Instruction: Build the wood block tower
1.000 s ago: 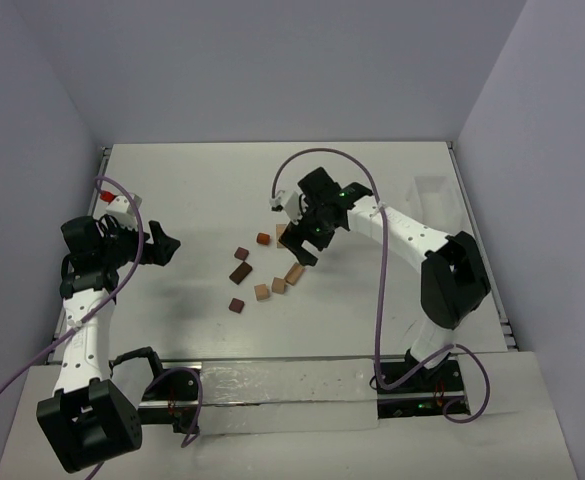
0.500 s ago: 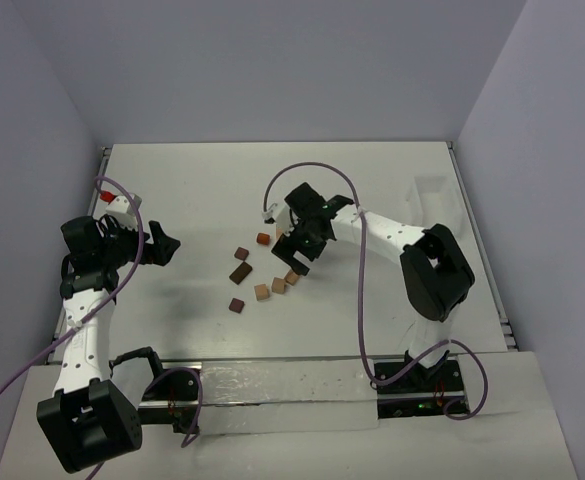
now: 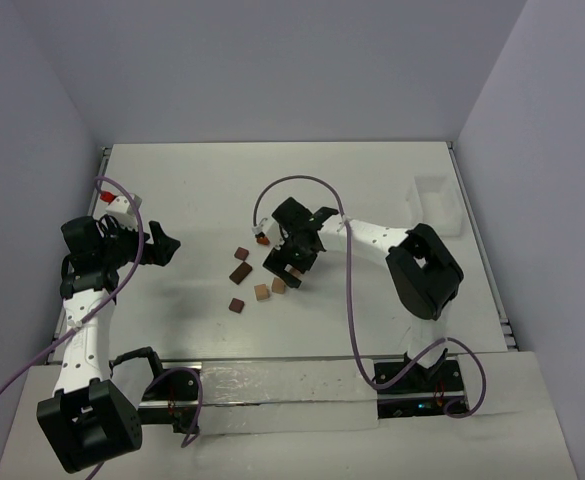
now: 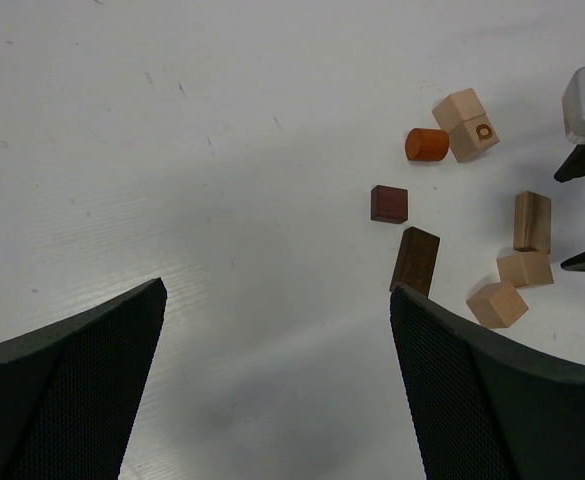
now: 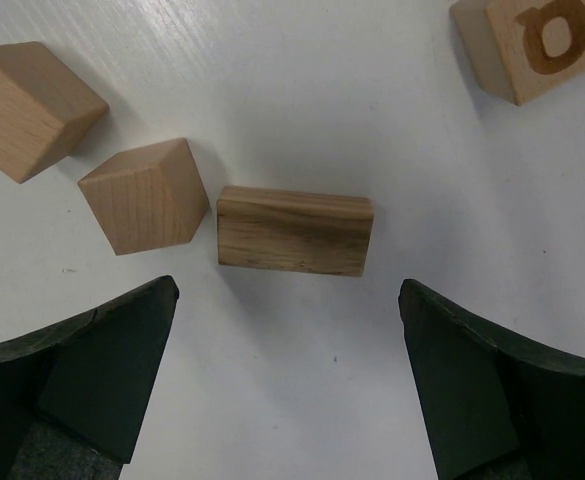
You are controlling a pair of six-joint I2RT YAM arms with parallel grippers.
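Several small wood blocks lie loose on the white table; no tower stands. In the top view I see a dark oblong block (image 3: pixel 239 272), two dark cubes (image 3: pixel 236 305), two tan cubes (image 3: pixel 261 291) and an orange cylinder (image 3: pixel 263 238). My right gripper (image 3: pixel 290 262) is open and low over the cluster. In its wrist view (image 5: pixel 287 380) a brown oblong block (image 5: pixel 295 230) lies just ahead of the open jaws, a tan cube (image 5: pixel 144 195) at its left and a lettered tan block (image 5: pixel 532 40) at the top right. My left gripper (image 3: pixel 167 245) is open and empty, left of the blocks (image 4: pixel 277 350).
A clear plastic box (image 3: pixel 437 200) stands at the table's right side. In the left wrist view the dark oblong block (image 4: pixel 415 260) lies close to that gripper's right finger (image 4: pixel 502 400). The table's edge rail (image 3: pixel 102 160) runs along the left.
My right gripper has moved left and toward the near edge, down over the block cluster, still open. The left arm has not moved.
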